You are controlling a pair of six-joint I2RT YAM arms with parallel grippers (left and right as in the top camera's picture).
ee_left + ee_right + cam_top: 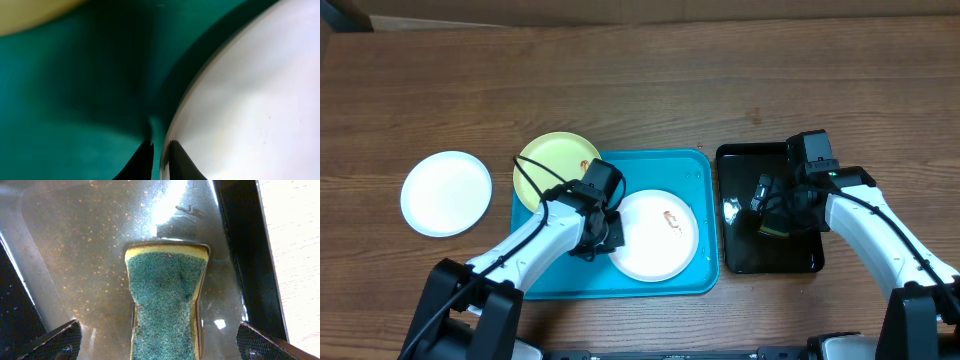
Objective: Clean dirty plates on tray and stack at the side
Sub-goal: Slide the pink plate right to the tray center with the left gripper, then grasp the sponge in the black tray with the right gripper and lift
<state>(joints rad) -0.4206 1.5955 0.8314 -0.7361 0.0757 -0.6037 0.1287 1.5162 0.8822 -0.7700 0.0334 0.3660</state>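
A white plate (655, 235) with a reddish smear lies in the turquoise tray (690, 165). My left gripper (603, 232) is at its left rim. In the left wrist view the left gripper (161, 150) is shut on that rim, one finger over the tray (75, 110) and one over the plate (250, 100). A lime-green plate (555, 165) rests on the tray's back-left corner; the left wrist view catches its edge (30, 12). Another white plate (446, 193) lies on the table at the left. My right gripper (770, 215) hangs open above a sponge (165, 305).
A black tray (745, 260) with a wet bottom stands right of the turquoise tray and holds the green-and-yellow sponge. Its wall (245, 245) runs close to my right gripper's (157, 332) right finger. Wooden table surrounds both trays.
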